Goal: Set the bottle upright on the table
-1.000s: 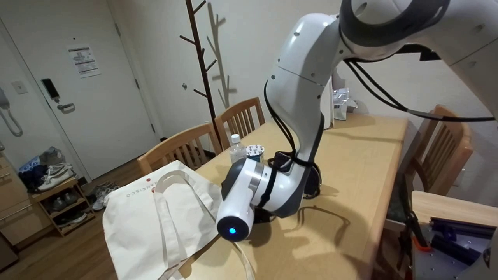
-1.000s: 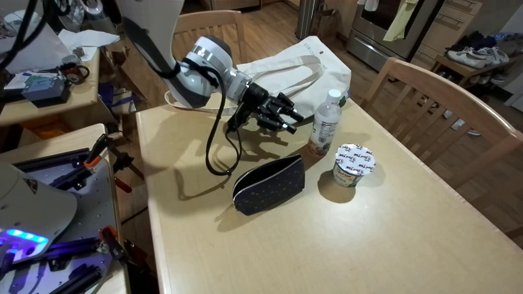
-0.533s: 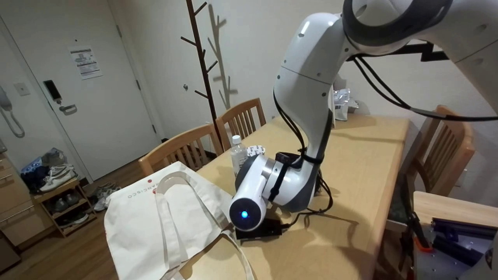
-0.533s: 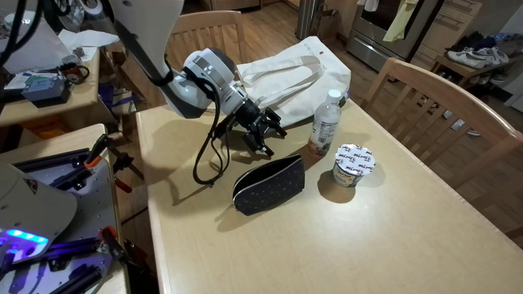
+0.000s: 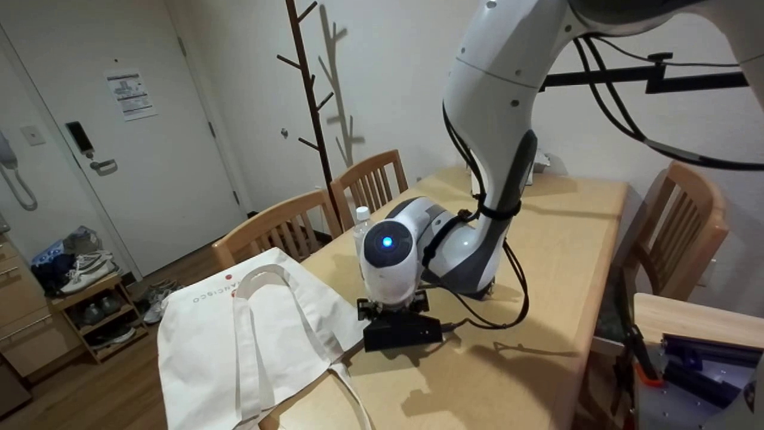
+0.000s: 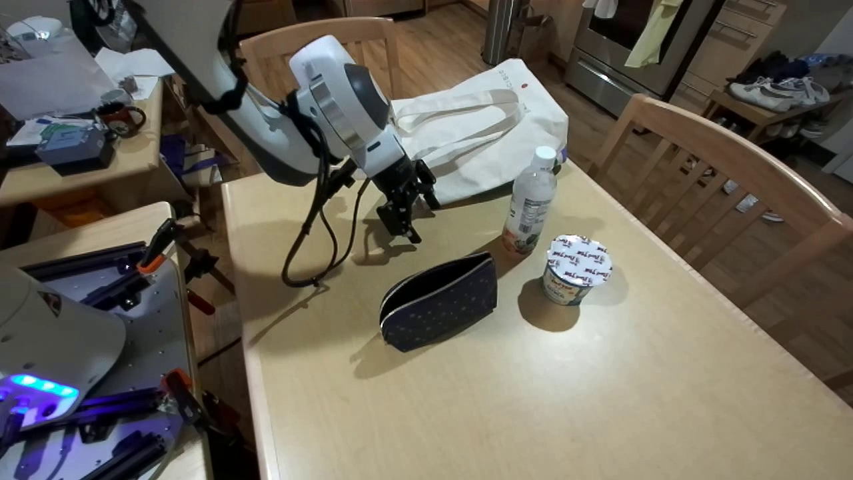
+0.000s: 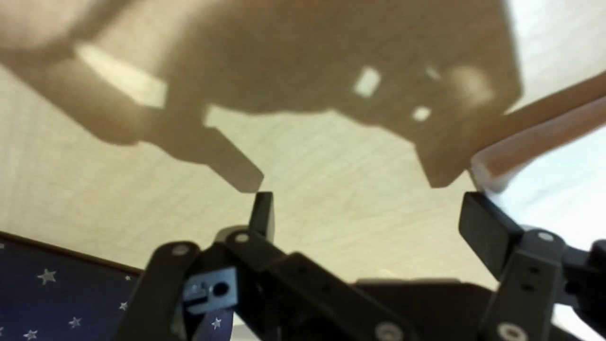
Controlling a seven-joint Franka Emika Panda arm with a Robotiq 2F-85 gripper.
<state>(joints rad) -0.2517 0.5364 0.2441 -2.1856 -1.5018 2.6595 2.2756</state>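
The clear bottle (image 6: 530, 203) with its white cap stands upright on the pale wood table (image 6: 600, 387), its reddish label low on the body. In an exterior view the arm covers part of the bottle (image 5: 360, 229), leaving the cap and upper body showing. My gripper (image 6: 424, 220) hangs over the table to one side of the bottle, apart from it, its fingers spread. Only bare tabletop shows between the widely parted pads in the wrist view, so the gripper (image 7: 369, 213) is open and holds nothing. The bottle is out of the wrist view.
A dark star-patterned pouch (image 6: 443, 307) with its top unzipped sits close to the gripper. Beside the bottle is a lidded cup (image 6: 576, 267). Behind the gripper, a white tote bag (image 6: 480, 133) drapes over the table edge. Wooden chairs (image 6: 720, 180) line the table.
My gripper has spread its fingers and drawn back from the bottle, with the wrist tipping to point more downward. The bottle, pouch and cup stay where they were.
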